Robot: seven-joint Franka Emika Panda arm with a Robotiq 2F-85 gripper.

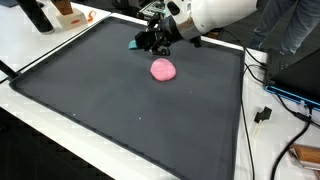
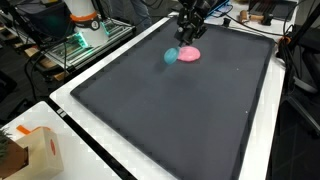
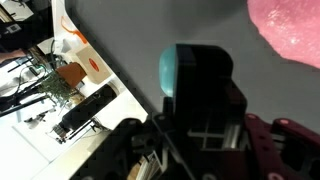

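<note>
The teal ball (image 2: 171, 55) is held in my gripper (image 2: 184, 40), pink lump (image 2: 188, 54) nearby; the jaws are closed on the ball.

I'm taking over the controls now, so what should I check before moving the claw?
1. Whether the claw is open or shut: shut on the teal object; the wrist view shows it between dark finger parts.
2. Sight of the small teal rounded object: ok, half hidden behind the claw in the wrist view.
3. Teal object gripped or only beside the claw: gripped.
4. Gap between the pink soft lump and the claw: ok in an exterior view.
5. Pink lump lying on the dark grey mat: ok.
</note>
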